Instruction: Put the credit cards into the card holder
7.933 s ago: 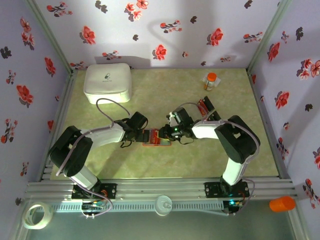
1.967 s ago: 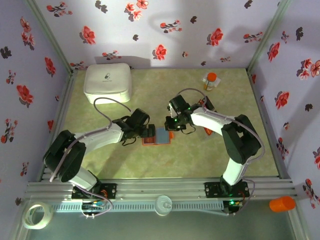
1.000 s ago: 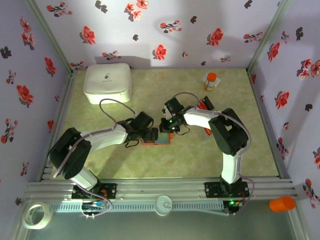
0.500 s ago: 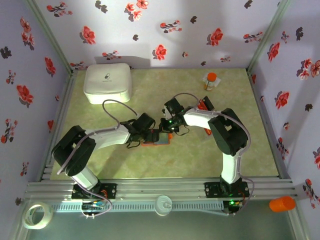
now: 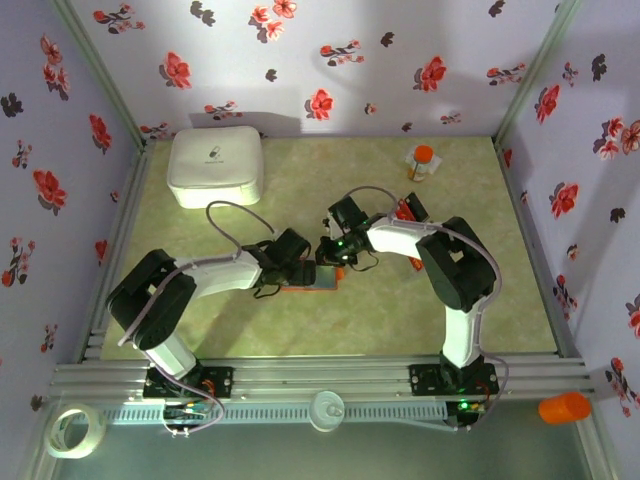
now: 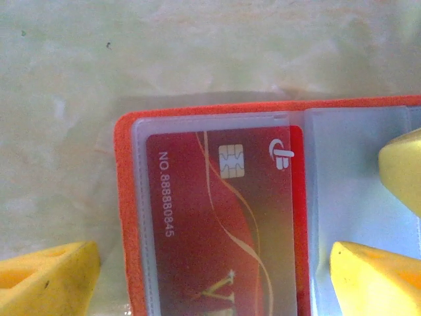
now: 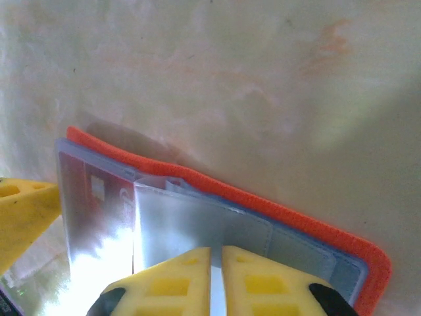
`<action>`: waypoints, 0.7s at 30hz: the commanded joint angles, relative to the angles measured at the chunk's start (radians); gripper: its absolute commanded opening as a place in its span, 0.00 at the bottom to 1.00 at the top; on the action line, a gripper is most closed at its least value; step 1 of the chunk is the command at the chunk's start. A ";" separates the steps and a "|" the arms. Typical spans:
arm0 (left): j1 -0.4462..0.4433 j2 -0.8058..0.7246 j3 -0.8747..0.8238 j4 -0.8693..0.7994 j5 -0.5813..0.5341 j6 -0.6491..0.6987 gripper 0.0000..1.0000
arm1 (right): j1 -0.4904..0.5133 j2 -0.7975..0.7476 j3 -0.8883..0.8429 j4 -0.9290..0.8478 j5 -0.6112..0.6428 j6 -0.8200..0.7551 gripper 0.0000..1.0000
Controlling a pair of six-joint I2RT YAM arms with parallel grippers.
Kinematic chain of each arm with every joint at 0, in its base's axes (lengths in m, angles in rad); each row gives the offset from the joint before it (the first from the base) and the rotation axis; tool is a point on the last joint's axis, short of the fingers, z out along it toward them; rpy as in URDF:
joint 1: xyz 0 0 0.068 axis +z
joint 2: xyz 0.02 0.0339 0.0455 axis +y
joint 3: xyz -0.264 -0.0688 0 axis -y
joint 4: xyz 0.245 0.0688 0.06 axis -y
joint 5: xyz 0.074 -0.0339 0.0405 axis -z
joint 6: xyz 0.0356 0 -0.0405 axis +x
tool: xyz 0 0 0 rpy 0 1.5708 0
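The orange card holder [image 5: 318,283] lies open mid-table between both grippers. In the left wrist view a red credit card [image 6: 223,224] sits inside the clear left pocket of the card holder [image 6: 122,217]. My left gripper [image 6: 214,283] is open, its yellow fingers straddling that pocket. My right gripper [image 7: 216,280] is nearly shut, and a pale blue-grey pocket leaf [image 7: 191,224] of the card holder [image 7: 296,218] stands in the thin gap. From above, the left gripper [image 5: 303,268] and right gripper [image 5: 328,252] almost touch. More red and black credit cards [image 5: 405,212] lie to the right.
A big white rounded box [image 5: 216,165] stands at the back left. An orange-capped bottle [image 5: 421,162] is at the back right. Flowered walls close in three sides. A tape roll [image 5: 75,430] and an orange cup [image 5: 565,407] lie beyond the front rail.
My left arm has crept right, closer over the card holder, and its jaws have narrowed a little. The right gripper has stayed at the holder, its jaws narrowing slightly.
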 commanded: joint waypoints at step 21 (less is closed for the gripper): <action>-0.011 0.014 -0.029 0.018 0.018 -0.015 0.88 | -0.014 -0.037 -0.076 0.063 0.010 0.086 0.40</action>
